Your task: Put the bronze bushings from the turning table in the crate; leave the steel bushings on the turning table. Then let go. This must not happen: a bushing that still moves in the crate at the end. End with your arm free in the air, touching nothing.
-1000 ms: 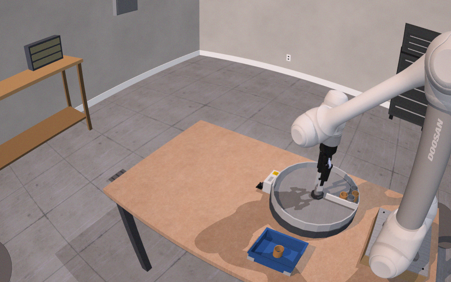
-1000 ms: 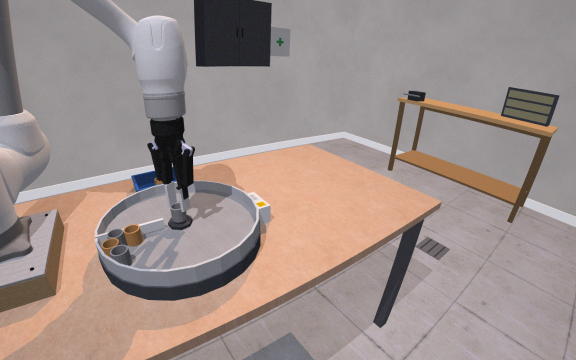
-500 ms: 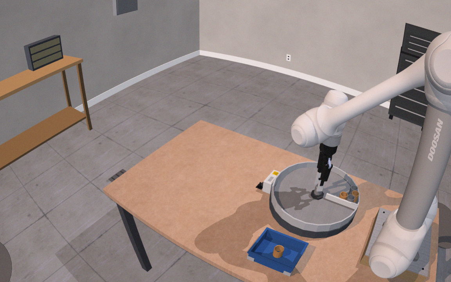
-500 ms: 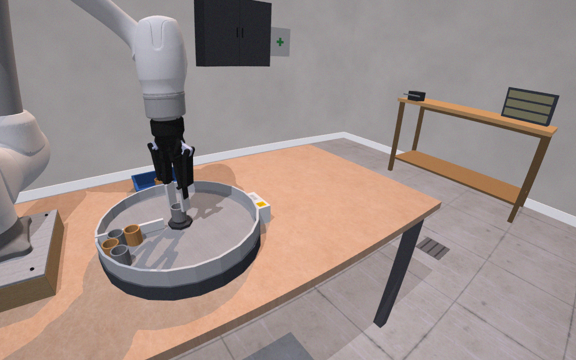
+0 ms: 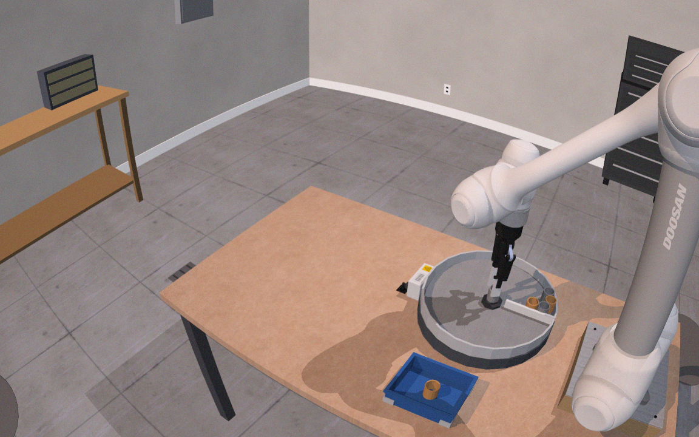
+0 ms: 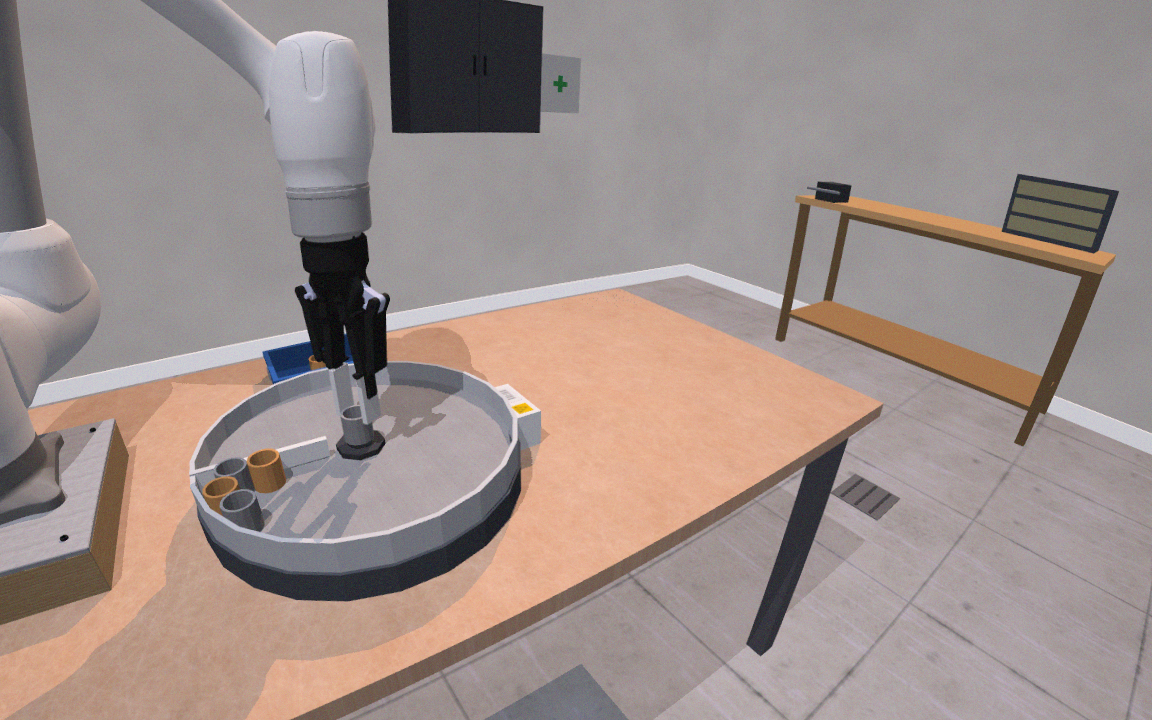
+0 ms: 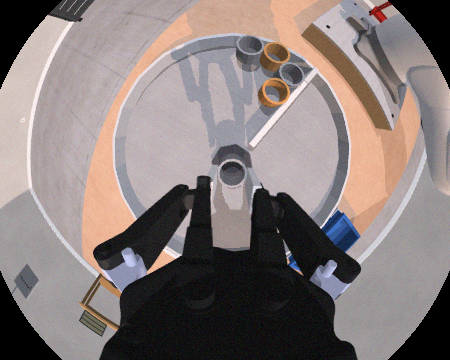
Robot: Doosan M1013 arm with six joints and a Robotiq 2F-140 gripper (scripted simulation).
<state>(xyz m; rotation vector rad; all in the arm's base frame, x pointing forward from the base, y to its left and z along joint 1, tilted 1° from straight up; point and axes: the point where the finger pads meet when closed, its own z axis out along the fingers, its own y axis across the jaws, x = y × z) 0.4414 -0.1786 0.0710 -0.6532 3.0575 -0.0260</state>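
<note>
My gripper [image 5: 491,292] [image 6: 354,409] [image 7: 231,176] is shut on a grey steel bushing [image 6: 356,431], upright just over the dark hub [image 6: 371,446] at the middle of the turning table [image 5: 449,339] [image 6: 338,557]. Whether the bushing touches the hub is unclear. Two bronze bushings, one nearer the hub [image 5: 532,306] [image 6: 268,474] [image 7: 267,101] and one nearer the wall [image 5: 551,305] [image 7: 269,64], stand beside the white divider. Two steel bushings [image 6: 243,516] [image 7: 248,61] stand among them. The blue crate [image 5: 420,411] [image 6: 286,366] [image 7: 342,234] holds one bronze bushing [image 5: 431,392].
The white divider [image 5: 528,312] [image 6: 302,451] [image 7: 284,108] runs from near the hub to the turning table's raised wall. A white box [image 5: 420,280] [image 6: 522,416] sits against the outer wall. The arm's base plate [image 5: 579,359] [image 6: 21,546] is beside the turning table.
</note>
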